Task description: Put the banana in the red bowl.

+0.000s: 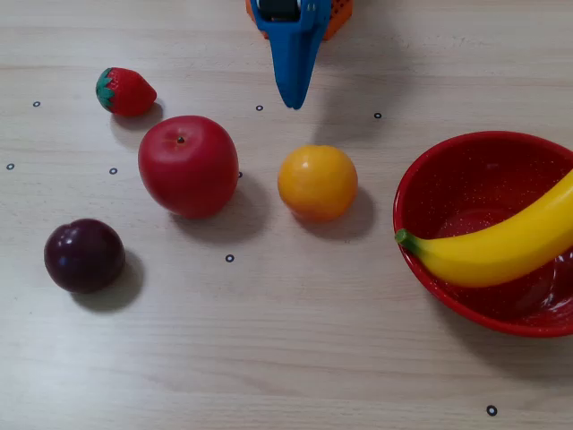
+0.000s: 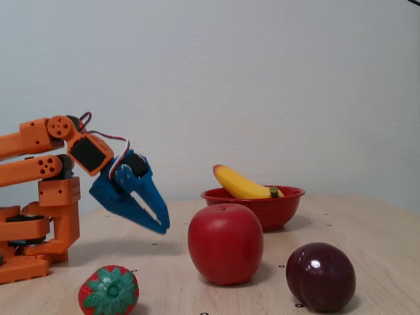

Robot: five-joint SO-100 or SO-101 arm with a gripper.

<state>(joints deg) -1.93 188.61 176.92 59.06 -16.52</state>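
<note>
The yellow banana (image 1: 506,246) lies across the red bowl (image 1: 448,170) at the right, its green stem tip resting over the near-left rim. In the other fixed view the banana (image 2: 239,184) sticks up out of the red bowl (image 2: 289,207) behind the apple. My blue gripper (image 1: 293,100) hangs at the top centre, well left of the bowl, pointing down at the table. In the side-on fixed view the gripper (image 2: 161,226) is shut with nothing held, a little above the table.
A red apple (image 1: 188,166), an orange fruit (image 1: 317,183), a dark plum (image 1: 84,255) and a strawberry (image 1: 124,91) sit on the pale wooden table left of the bowl. The orange arm base (image 2: 33,230) stands at the left.
</note>
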